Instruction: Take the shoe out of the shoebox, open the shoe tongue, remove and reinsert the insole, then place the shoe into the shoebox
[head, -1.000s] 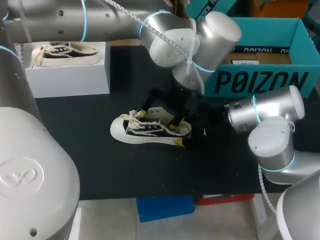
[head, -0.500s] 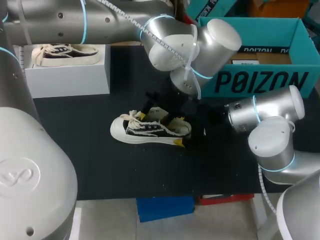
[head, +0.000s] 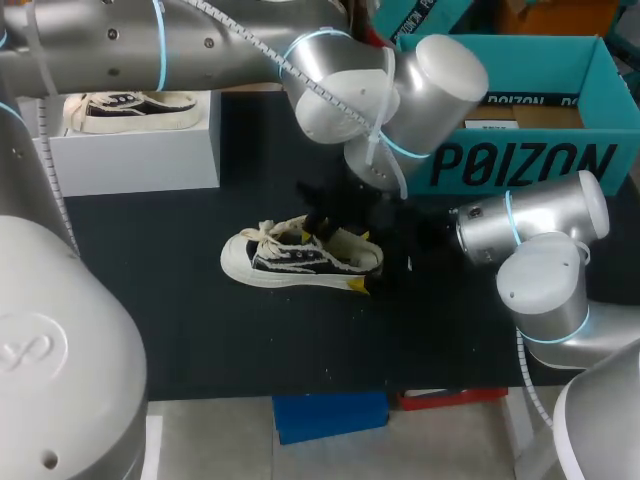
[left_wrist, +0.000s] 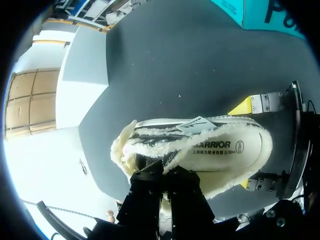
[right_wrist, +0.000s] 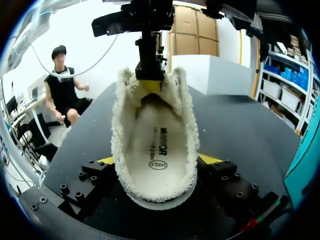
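A black low sneaker (head: 290, 258) with white laces and a fleecy lining lies on its sole mid-table, toe to the left. My left gripper (head: 318, 222) comes down from above and is shut on the fleecy tongue (right_wrist: 150, 97), its yellow tips (right_wrist: 151, 85) pinching the tongue's upper edge. In the left wrist view the closed fingers (left_wrist: 165, 180) sit at the tongue, and the insole (left_wrist: 220, 150) lies bare inside the shoe. My right gripper (right_wrist: 157, 160) holds the heel, one yellow tip on each side of the shoe (right_wrist: 155, 145).
The teal shoebox (head: 520, 160) stands open at the back right, behind my right arm. A white box (head: 130, 150) at the back left carries a second sneaker (head: 130, 108). Bare black tabletop (head: 250, 340) lies in front of the shoe.
My left gripper's fingers, spread over the shoe opening a second ago, have closed together on the tongue. The shoe and my right arm have stayed put.
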